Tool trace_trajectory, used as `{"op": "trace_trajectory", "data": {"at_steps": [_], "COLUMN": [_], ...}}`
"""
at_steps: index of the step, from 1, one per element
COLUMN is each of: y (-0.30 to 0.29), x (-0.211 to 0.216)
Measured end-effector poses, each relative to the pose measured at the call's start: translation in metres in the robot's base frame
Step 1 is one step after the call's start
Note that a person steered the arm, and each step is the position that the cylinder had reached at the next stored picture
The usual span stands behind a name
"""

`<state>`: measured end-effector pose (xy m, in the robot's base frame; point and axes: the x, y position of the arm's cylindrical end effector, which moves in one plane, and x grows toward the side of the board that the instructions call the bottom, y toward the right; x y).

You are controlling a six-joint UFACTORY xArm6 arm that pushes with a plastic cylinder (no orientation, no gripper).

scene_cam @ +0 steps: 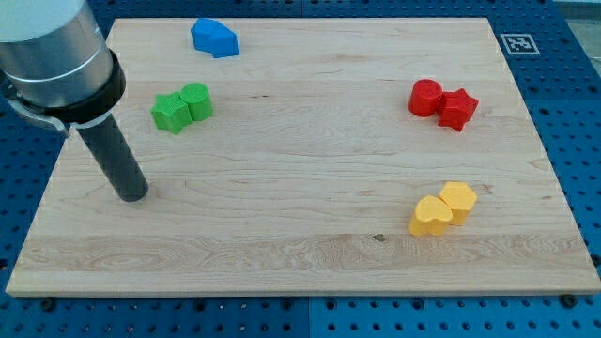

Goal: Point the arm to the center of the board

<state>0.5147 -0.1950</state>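
Note:
My tip (132, 194) rests on the wooden board (300, 253) near its left edge, below and to the left of the green pair. A green star (170, 114) touches a green cylinder (197, 100) at the upper left. A blue block (214, 38) lies near the top edge. A red cylinder (424, 98) touches a red star (457, 108) at the upper right. A yellow heart (430, 217) touches a yellow hexagon (458, 201) at the lower right. My tip touches no block.
The arm's grey housing (52, 56) fills the upper left corner. A blue pegboard table (573, 113) surrounds the board. A fiducial tag (516, 43) sits beyond the board's top right corner.

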Motion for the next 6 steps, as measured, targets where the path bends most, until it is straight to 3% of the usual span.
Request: {"op": "trace_trajectory", "data": {"at_steps": [5,6], "y": [0.026,0.086], "x": [-0.035,-0.035]}}
